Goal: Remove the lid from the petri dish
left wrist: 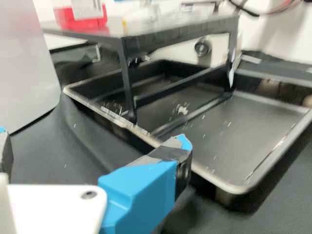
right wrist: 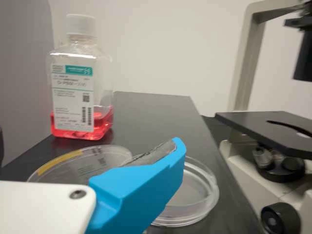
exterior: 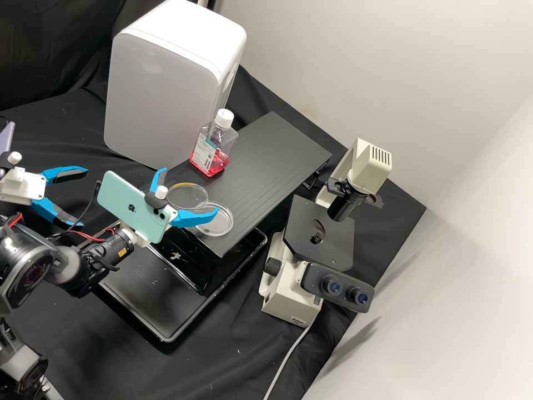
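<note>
The right gripper (exterior: 188, 193) is spread wide over the front corner of the raised black platform (exterior: 277, 150). Its blue fingers (exterior: 191, 218) bracket the lid (exterior: 186, 198), one at the lid's 10 o'clock and one at its 5 o'clock. The 10 o'clock finger's pad is clear of the lid's rim; whether the 5 o'clock one's touches it cannot be told.

The lid is off the petri dish (exterior: 219, 222) and lies just beside it. The dish is at the lid's 4 o'clock, close to the platform's front edge.

The bottle (exterior: 212, 147) of red liquid stands at the lid's 1 o'clock, apart from it. The microscope (exterior: 316, 261) stands at the dish's 3 o'clock, beyond the platform's edge.

The left gripper (exterior: 82, 197), at the right gripper's 9 o'clock, is wide open and holds nothing. It sits beside the rim of the tray (exterior: 166, 333) in which the platform stands.
</note>
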